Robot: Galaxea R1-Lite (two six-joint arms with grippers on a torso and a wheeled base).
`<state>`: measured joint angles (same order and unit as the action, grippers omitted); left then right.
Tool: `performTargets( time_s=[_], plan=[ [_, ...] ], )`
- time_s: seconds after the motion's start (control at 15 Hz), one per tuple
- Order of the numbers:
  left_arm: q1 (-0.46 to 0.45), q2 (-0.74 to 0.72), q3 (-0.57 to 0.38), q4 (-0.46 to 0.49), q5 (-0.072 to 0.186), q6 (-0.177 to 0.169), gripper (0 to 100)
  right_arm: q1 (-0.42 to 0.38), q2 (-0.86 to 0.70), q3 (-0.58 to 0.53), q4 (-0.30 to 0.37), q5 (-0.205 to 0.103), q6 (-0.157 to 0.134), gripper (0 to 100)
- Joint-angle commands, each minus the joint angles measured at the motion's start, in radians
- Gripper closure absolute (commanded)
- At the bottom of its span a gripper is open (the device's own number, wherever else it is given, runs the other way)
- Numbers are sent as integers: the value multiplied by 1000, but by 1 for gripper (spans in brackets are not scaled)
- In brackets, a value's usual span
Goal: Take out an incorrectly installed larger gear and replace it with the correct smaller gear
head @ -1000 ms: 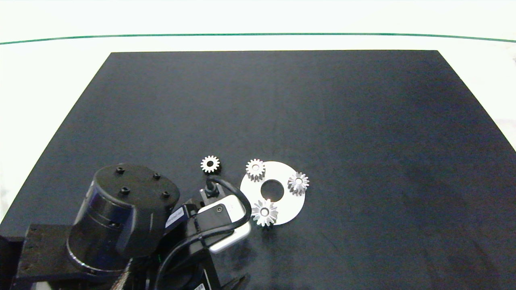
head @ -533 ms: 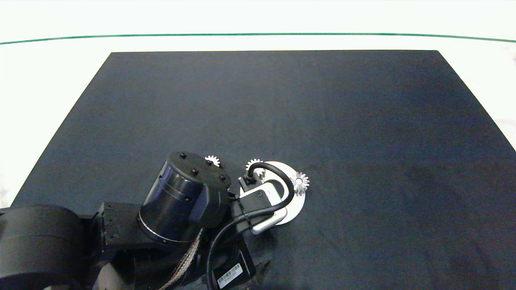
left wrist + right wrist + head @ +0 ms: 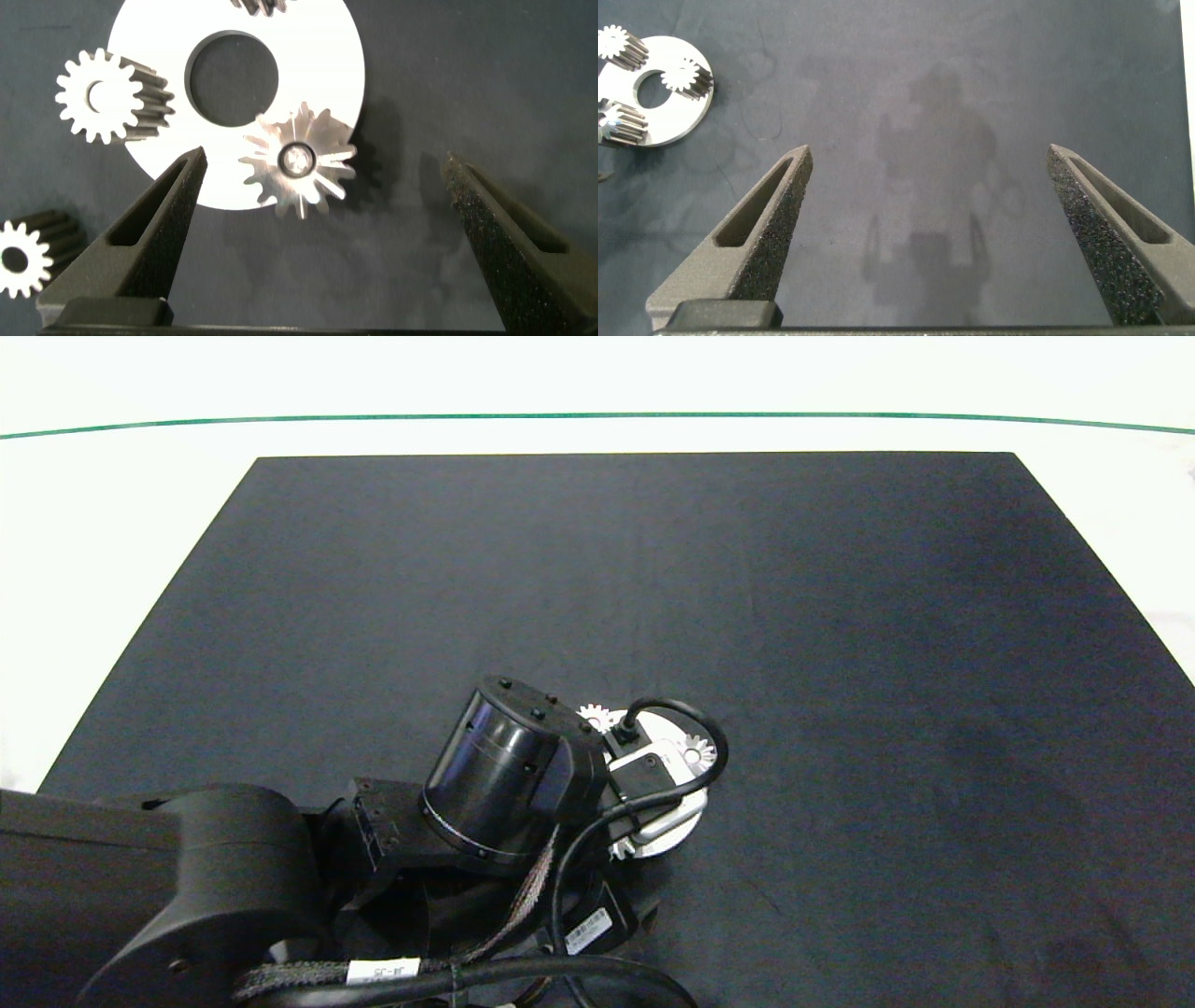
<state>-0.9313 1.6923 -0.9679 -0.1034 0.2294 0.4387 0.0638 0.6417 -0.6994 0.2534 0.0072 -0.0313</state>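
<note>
Left gripper [image 3: 322,243], fingers spread wide, is hovering over the larger gear [image 3: 299,160], which is sitting at the rim of the white disc [image 3: 140,28]; it should centre, descend straight and close across the teeth without nudging neighbouring gears.

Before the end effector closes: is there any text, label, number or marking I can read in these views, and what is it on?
White tag on the cable bundle of the left arm: printed characters, too small to read.
White sticker under the left arm's wrist: a barcode with small print, not readable.
The larger gear, the other gears and the white disc: no markings visible.
Black mat: none.
</note>
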Motion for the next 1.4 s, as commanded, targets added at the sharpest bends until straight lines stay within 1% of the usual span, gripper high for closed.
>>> performTargets(
  time_s=[0.07,0.47,0.6,1.07,1.2,1.27,1.4],
  plan=[
    [3,30,-9,-2,4,3,0,1,-10,0,3,0,-1,0],
    [12,67,-34,-4,7,0,0,1,-11,1,3,0,-1,0],
    [28,70,-38,-4,7,2,1,1,-11,1,3,0,1,0],
    [45,73,-46,7,7,-2,16,2,-16,4,3,0,1,0],
    [45,75,-49,10,7,-20,19,2,-16,6,3,2,1,0],
    [43,73,-52,22,7,-21,22,2,-16,8,1,0,1,0],
    [43,73,-68,62,7,-28,25,2,-17,9,3,2,1,0]
  ],
)
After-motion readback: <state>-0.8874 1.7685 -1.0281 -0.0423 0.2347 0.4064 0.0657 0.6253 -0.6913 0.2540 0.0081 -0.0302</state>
